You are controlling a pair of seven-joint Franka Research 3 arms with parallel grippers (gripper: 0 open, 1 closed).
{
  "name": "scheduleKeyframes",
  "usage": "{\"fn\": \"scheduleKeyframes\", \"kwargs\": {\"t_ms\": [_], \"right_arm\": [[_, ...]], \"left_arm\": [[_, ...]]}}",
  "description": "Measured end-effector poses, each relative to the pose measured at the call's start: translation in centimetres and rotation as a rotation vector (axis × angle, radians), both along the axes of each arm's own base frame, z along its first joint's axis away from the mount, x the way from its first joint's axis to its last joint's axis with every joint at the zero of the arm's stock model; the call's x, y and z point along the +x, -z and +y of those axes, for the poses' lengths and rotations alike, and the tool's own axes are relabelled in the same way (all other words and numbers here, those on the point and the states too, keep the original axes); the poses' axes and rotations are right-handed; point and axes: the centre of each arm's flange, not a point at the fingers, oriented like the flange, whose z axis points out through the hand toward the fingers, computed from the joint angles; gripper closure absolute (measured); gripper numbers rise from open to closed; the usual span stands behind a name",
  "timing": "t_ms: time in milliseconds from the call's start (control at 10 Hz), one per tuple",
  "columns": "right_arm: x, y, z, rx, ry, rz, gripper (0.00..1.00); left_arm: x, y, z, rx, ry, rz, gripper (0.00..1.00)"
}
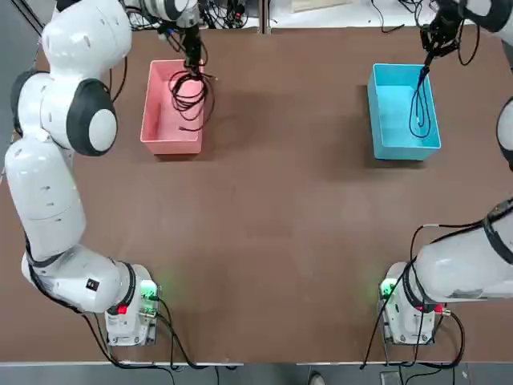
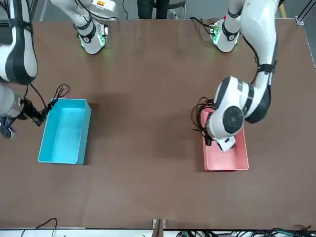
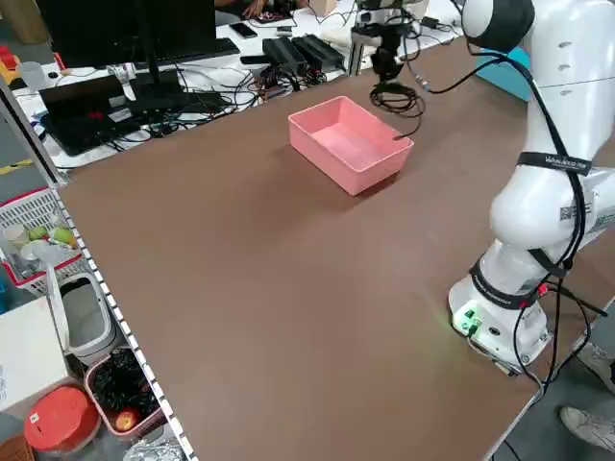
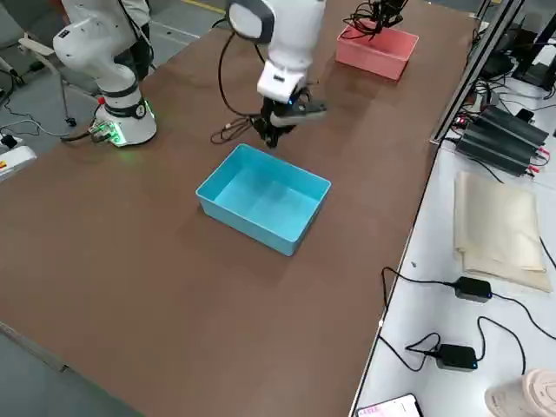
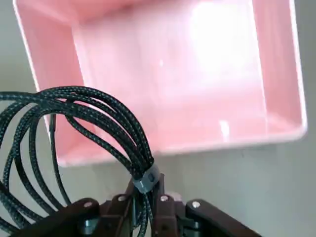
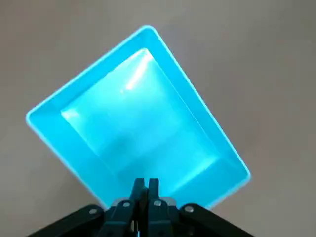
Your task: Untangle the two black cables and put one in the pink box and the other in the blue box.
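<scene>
Seen from overhead, we have our left gripper [image 5: 148, 183] clamped on one black cable [image 5: 116, 116] over the pink box [image 5: 168, 74] at eleven o'clock, our right gripper [image 6: 146, 182] pinching the other black cable [image 1: 419, 100] over the blue box [image 6: 143, 118] at one.

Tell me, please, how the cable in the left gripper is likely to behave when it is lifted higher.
The cable will probably flop and sway, since its thin loops hang out to one side of the left gripper. The bundle should mostly stay together, as a grey tie cinches it at the fingers. Its loose end may trail and snag the pink box.
</scene>
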Motion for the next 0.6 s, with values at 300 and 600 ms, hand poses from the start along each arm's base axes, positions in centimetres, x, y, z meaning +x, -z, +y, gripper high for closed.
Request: {"fn": "scheduleKeyframes", "kwargs": {"t_ms": [300, 600], "right_arm": [[3.3, 7.8, 0.1, -0.006, -0.02, -0.007, 0.94], [4.9, 9.4, 0.6, -0.006, -0.031, -0.003, 0.93]], "left_arm": [[1.0, 3.0, 5.6, 0.002, 0.044, -0.005, 0.86], [0.7, 5.5, 6.9, 0.022, 0.098, -0.008, 0.85]]}}
